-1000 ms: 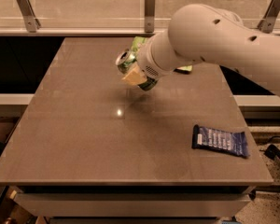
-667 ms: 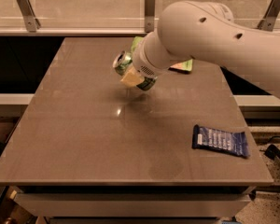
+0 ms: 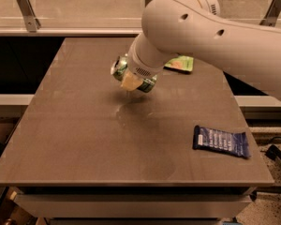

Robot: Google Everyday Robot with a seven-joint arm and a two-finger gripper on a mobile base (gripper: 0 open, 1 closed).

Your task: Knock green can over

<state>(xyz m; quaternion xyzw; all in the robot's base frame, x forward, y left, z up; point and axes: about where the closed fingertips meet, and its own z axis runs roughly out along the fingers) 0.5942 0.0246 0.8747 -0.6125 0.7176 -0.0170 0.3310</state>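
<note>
Green can (image 3: 119, 69) tilted above table (image 3: 79, 144), in end effector's (image 3: 131, 79) firm grasp.

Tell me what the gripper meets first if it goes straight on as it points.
Probably the tilted green can, right at the gripper; below it, the tabletop. Depth is unclear.

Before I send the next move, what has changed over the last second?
The arm has swung left and toward the camera, bringing the claw and the green can slightly lower over the table. The claw has kept its grip on the can, which stays tilted with its silver top to the left; nothing was let go. The green snack bag and blue packet stayed put.
</note>
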